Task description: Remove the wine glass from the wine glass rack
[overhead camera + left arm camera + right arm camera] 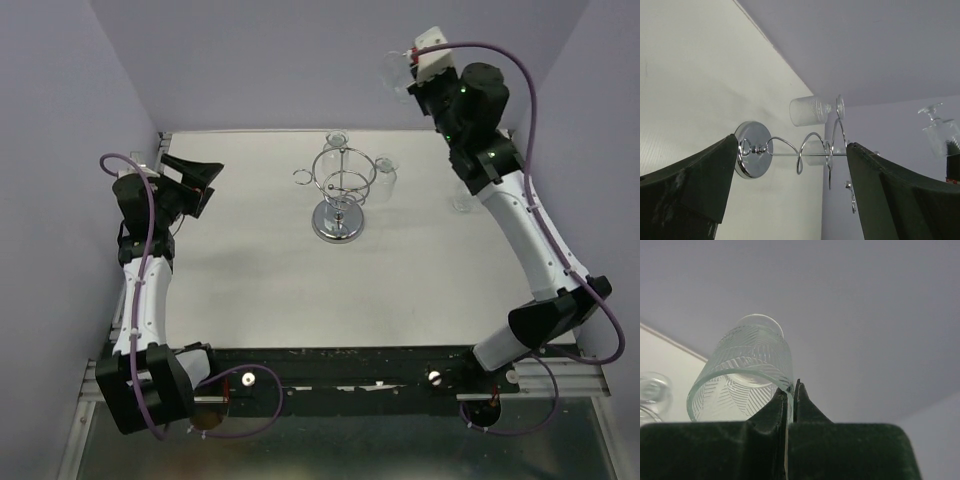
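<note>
Wine glass (745, 365) clamped in right jaws, arm (530, 230) reaching high

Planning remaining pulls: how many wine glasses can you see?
4 wine glasses: one in the right end effector, two hanging on the rack, back and right, one faint beside the right arm. More may be hidden.

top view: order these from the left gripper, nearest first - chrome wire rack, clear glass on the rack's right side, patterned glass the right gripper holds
From the left gripper:
1. chrome wire rack, centre
2. clear glass, on the rack's right side
3. patterned glass in the right gripper, raised, just right of centre
</note>
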You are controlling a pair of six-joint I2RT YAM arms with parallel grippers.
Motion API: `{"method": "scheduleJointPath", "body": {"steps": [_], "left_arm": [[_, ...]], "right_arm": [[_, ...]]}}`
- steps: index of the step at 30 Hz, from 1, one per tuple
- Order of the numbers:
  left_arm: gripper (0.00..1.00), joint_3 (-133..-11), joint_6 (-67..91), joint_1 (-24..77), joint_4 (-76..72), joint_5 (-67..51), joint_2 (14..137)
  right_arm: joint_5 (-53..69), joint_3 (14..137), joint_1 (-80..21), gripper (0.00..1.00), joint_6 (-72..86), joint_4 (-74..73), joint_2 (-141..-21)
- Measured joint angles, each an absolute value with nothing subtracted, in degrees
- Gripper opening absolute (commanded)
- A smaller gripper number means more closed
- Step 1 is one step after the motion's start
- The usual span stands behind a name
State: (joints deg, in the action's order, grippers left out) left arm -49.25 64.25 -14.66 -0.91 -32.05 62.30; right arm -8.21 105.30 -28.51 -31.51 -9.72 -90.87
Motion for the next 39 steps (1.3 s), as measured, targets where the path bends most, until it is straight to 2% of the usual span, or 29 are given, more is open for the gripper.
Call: {"method": "scheduleJointPath", "body": {"steps": [7,18,25,31,39], "left_arm": [[0.99,-50.0,63.8,-12.5,-5.1,-32.7,66.4],[0.99,-50.0,63.8,-11.0,-6.7,-33.1,69.7],[0.99,-50.3,62.2,-10.7,-6.6,-33.1,70.0],[0.99,-50.9,59.7,-10.7,-4.6,-33.1,69.6],[0.99,-51.0,55.3,-10.7,-1.1,-33.1,67.0]], "right_arm": [[-9.0,100.6,-10.9,0.01,-30.4,-21.8,-85.5],[-3.3,98.8,6.7,0.01,-31.3,-49.7,-85.4],[-3.1,100.1,10.7,0.01,-32.0,-58.6,-93.3],[-2.0,106.1,12.6,0.01,-31.2,-63.1,-105.8],[-2.0,116.5,15.2,0.01,-30.9,-66.5,-114.4]]}}
